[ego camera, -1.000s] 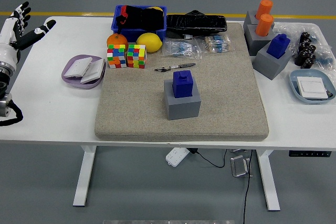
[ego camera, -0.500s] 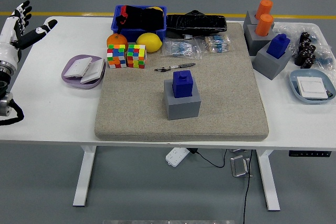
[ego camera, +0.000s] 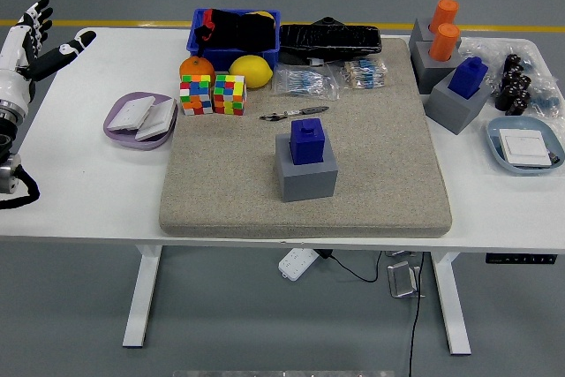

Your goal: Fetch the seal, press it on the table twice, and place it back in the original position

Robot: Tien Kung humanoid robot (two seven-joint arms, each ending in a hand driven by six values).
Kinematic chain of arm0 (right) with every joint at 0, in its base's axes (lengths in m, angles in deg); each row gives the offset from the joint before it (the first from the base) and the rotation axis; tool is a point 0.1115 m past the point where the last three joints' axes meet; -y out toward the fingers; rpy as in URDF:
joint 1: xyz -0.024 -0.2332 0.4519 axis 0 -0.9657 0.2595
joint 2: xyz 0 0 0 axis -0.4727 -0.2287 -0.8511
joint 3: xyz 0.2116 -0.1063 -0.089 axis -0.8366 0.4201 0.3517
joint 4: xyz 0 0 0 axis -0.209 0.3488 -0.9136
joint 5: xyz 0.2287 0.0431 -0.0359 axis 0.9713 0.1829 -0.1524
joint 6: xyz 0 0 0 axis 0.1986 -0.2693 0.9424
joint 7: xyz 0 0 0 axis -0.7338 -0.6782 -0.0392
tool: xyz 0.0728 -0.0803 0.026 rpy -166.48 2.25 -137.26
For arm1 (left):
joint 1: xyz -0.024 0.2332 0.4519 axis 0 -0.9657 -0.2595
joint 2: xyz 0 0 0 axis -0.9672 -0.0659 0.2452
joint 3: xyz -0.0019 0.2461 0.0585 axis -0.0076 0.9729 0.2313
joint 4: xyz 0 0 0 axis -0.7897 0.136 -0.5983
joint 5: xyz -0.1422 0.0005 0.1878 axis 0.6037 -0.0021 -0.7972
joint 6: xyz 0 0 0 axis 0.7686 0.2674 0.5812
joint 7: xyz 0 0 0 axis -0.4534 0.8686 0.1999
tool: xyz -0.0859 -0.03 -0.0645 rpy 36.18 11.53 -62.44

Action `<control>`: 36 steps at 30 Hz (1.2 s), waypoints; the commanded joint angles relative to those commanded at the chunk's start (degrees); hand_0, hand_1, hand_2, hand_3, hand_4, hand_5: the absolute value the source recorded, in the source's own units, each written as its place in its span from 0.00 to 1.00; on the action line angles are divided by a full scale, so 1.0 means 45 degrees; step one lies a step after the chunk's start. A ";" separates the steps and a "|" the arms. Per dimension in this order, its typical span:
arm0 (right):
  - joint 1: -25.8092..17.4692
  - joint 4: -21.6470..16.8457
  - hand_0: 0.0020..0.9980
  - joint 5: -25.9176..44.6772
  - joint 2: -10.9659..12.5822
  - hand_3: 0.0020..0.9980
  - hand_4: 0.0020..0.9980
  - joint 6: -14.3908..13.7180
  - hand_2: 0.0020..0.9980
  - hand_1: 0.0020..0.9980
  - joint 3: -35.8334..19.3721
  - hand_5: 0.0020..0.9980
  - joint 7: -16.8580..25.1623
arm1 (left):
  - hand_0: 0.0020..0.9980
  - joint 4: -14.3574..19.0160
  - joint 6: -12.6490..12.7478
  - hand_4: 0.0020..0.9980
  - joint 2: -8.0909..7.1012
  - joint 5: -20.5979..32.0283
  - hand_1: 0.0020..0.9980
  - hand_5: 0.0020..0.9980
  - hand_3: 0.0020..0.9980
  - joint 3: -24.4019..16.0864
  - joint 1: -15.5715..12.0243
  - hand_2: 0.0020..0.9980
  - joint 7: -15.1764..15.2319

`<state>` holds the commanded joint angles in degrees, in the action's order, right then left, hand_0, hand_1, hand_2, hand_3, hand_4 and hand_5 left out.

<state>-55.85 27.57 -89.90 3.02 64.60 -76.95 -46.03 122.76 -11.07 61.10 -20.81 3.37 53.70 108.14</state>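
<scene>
1. Head view: the blue seal (ego camera: 306, 140) sits in its grey holder (ego camera: 305, 172) on the felt mat (ego camera: 388, 174), near the centre of the white surface (ego camera: 88, 183).
2. Head view: the left hand (ego camera: 33, 37) hangs at ten o'clock, well apart from the seal, fingers spread and holding nothing. Against a second ago it has hardly moved; nothing else has moved.
3. The right hand is out of view.
4. Judgement: fetching has not begun; the seal is untouched.

White bench (ego camera: 84, 192): grey felt mat (ego camera: 388, 174) centre; purple dish (ego camera: 119, 125) toward left edge; blue tray (ego camera: 527, 163) at right edge.
</scene>
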 joint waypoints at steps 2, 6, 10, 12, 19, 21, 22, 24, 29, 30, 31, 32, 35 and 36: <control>0.0019 0.0000 0.79 0.0022 0.0004 0.66 0.80 -0.0011 0.73 0.72 0.0024 0.49 0.0010 | 0.99 -0.0006 -0.0001 1.00 0.0002 0.0000 1.00 0.38 1.00 -0.0003 -0.0006 1.00 -0.0006; 0.0010 0.0000 0.79 -0.0063 -0.0030 0.66 0.80 -0.0018 0.73 0.72 -0.0037 0.49 -0.0004 | 0.99 0.0022 -0.0005 1.00 0.0015 -0.0004 1.00 0.38 1.00 0.0009 0.0009 1.00 -0.0004; 0.0019 0.0000 0.79 -0.0151 -0.0055 0.66 0.80 -0.0005 0.73 0.72 -0.0095 0.49 0.0003 | 0.99 0.0038 -0.0004 1.00 0.0005 -0.0006 1.00 0.38 1.00 -0.0020 -0.0024 1.00 0.0000; 0.0026 0.0000 0.79 -0.0134 -0.0034 0.66 0.80 0.0001 0.73 0.72 -0.0072 0.49 0.0030 | 0.99 0.0028 -0.0005 1.00 -0.0001 0.0013 1.00 0.38 1.00 -0.0037 -0.0056 1.00 0.0002; -0.0011 0.0000 0.79 -0.0164 -0.0020 0.66 0.80 0.0006 0.73 0.72 -0.0064 0.49 -0.0018 | 0.99 0.0039 -0.0007 1.00 0.0001 0.0001 1.00 0.39 1.00 -0.0056 -0.0089 1.00 -0.0002; -0.0032 0.0000 0.79 -0.0172 -0.0038 0.66 0.80 0.0011 0.73 0.72 -0.0051 0.49 -0.0028 | 0.99 0.0057 -0.0006 1.00 0.0003 -0.0016 1.00 0.39 1.00 -0.0057 -0.0094 1.00 -0.0001; -0.0035 0.0000 0.79 -0.0174 -0.0043 0.66 0.80 0.0012 0.73 0.72 -0.0049 0.49 -0.0024 | 0.99 0.0064 -0.0008 1.00 0.0000 -0.0011 1.00 0.39 1.00 -0.0052 -0.0094 1.00 -0.0004; -0.0038 0.0000 0.79 -0.0154 -0.0047 0.66 0.80 0.0014 0.73 0.72 0.0004 0.49 -0.0014 | 0.99 0.0092 -0.0008 1.00 -0.0017 -0.0026 1.00 0.39 1.00 -0.0045 -0.0103 1.00 -0.0004; -0.0020 0.0000 0.79 -0.0146 -0.0044 0.66 0.80 0.0019 0.73 0.72 0.0043 0.49 -0.0015 | 0.99 0.0109 -0.0008 1.00 -0.0014 -0.0034 1.00 0.39 1.00 -0.0053 -0.0101 1.00 0.0000; -0.0019 0.0000 0.79 -0.0151 -0.0043 0.66 0.80 0.0019 0.73 0.72 0.0042 0.49 -0.0014 | 0.99 0.0109 -0.0008 1.00 -0.0012 -0.0034 1.00 0.39 1.00 -0.0050 -0.0100 1.00 -0.0001; -0.0017 0.0000 0.79 -0.0161 -0.0041 0.66 0.80 0.0017 0.73 0.72 0.0033 0.49 -0.0017 | 0.99 0.0107 -0.0010 1.00 -0.0008 -0.0034 1.00 0.39 1.00 -0.0043 -0.0098 1.00 -0.0002; -0.0017 0.0000 0.79 -0.0155 -0.0037 0.66 0.80 0.0020 0.73 0.72 0.0042 0.49 -0.0020 | 0.99 0.0112 -0.0009 1.00 -0.0006 -0.0032 1.00 0.39 1.00 -0.0043 -0.0102 1.00 0.0003; -0.0035 0.0000 0.79 -0.0160 -0.0031 0.66 0.80 0.0010 0.73 0.72 0.0036 0.49 -0.0017 | 0.99 0.0129 -0.0009 1.00 -0.0007 -0.0035 1.00 0.39 1.00 -0.0033 -0.0120 1.00 0.0006; -0.0043 0.0000 0.79 -0.0162 -0.0030 0.66 0.80 0.0008 0.73 0.72 0.0037 0.49 -0.0020 | 0.99 0.0131 -0.0009 1.00 -0.0007 -0.0028 1.00 0.39 1.00 -0.0030 -0.0127 1.00 0.0008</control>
<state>-56.05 27.57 -90.63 2.88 64.64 -76.79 -46.12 123.35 -11.11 61.07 -20.93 3.23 53.13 108.17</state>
